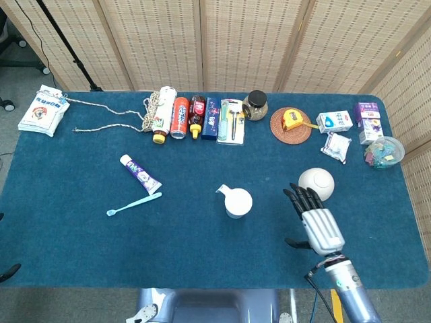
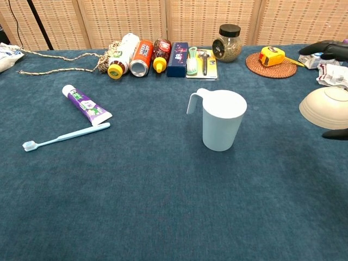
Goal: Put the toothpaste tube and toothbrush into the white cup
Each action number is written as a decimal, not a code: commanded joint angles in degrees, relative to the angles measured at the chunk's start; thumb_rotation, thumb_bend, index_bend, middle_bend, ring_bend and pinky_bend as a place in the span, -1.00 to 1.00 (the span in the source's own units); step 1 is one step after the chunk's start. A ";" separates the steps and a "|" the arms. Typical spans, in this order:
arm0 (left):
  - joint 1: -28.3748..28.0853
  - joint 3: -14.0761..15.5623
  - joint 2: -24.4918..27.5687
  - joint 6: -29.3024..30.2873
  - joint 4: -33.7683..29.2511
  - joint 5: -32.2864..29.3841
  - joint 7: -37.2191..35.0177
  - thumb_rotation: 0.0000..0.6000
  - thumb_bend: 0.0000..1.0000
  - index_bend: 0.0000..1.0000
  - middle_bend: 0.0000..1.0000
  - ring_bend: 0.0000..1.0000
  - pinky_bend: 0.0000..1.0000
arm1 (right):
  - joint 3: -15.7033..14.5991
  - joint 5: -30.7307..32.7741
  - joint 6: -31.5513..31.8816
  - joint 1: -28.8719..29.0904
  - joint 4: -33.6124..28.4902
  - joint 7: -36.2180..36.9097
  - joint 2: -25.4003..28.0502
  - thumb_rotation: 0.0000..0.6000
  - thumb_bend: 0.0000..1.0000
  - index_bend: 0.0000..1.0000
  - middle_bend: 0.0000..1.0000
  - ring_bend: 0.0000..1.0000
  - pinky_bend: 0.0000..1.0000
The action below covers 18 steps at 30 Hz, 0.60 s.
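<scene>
Hovering over the table to the right of the white cup (image 1: 237,201), right hand (image 1: 316,220) spread flat, holding nothing — left hand's fingertips just in sight at the left edge. Lying well left of the cup: toothpaste tube (image 1: 140,173), soft and probably light, best pinched mid-body; toothbrush (image 1: 134,204) just below — stiff, thin, likely slippery, best taken mid-handle.

Lab/test setup: blue-cloth table (image 1: 202,249), folding screens (image 1: 202,40).
</scene>
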 commanded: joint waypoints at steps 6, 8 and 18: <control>-0.26 -0.17 0.11 -0.62 -0.19 -0.51 0.05 1.00 -1.00 -1.00 -1.00 -1.00 -1.00 | 3.09 6.97 -5.44 6.48 4.49 -2.64 -8.83 1.00 -1.00 -1.00 -1.00 -1.00 -1.00; -0.29 -0.20 0.14 -0.71 -0.21 -0.62 -0.03 1.00 -1.00 -1.00 -1.00 -1.00 -1.00 | 3.36 7.69 -5.83 7.08 5.00 -2.84 -9.62 1.00 -1.00 -1.00 -1.00 -1.00 -1.00; -0.63 -0.65 0.77 -1.52 -0.27 -1.77 -1.68 1.00 -1.00 -1.00 -1.00 -1.00 -1.00 | 5.34 14.33 -8.22 11.84 10.72 -4.34 -15.72 1.00 -1.00 -1.00 -1.00 -1.00 -1.00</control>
